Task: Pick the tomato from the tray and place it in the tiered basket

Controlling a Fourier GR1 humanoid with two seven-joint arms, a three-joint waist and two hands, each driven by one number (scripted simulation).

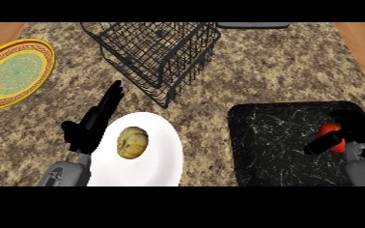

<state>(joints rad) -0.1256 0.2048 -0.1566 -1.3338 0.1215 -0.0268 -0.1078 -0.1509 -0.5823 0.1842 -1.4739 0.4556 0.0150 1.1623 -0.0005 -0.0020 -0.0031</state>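
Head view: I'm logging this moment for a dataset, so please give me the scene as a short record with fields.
tomato: red, on the black tray, right hand's fingers across it
tray: black, at the counter's right
right hand: on the tomato, fingers across its front
left hand: open, beside the white plate
tiered basket: black wire, at the counter's back
white plate: holds a yellowish round fruit
yellow-rimmed plate: at the left edge

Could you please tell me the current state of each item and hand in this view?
tomato: on the tray, behind right hand's fingers
tray: flat on counter
right hand: at tomato, fingers across its front
left hand: open, fingers straight
tiered basket: holds nothing visible
white plate: holding a yellowish fruit
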